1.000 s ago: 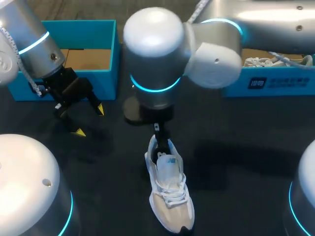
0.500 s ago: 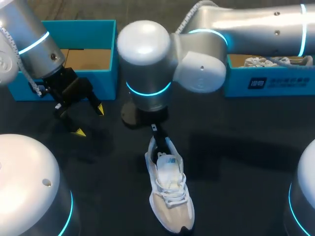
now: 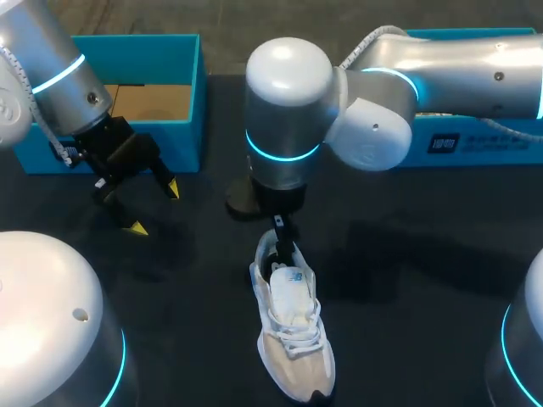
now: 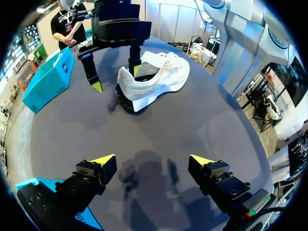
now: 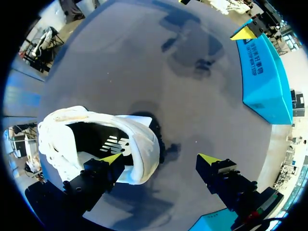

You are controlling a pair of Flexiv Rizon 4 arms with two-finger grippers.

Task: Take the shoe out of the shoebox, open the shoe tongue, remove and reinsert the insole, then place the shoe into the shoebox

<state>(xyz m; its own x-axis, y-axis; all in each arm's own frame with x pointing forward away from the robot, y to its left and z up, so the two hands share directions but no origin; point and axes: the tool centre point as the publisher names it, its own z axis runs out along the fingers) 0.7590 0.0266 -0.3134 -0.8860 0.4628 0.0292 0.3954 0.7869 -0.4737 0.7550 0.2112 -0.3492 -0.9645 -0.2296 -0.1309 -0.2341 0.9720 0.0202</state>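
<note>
A white lace-up shoe lies on the dark table near the front middle, with its heel toward the boxes. My right gripper stands open over the heel. One finger is inside the shoe's opening above the dark insole. The other finger is outside, over bare table, so the heel collar lies between the two. The left wrist view shows the same right gripper at the shoe. My left gripper hangs open and holds nothing, in front of the left teal box.
A second teal box sits at the back right, mostly hidden by my right arm. My right arm's wrist hides the table behind the shoe. Dark table surface lies either side of the shoe.
My right arm's wrist has swung a little to the right, while its finger stays at the shoe's heel. The shoe and my left arm have not moved.
</note>
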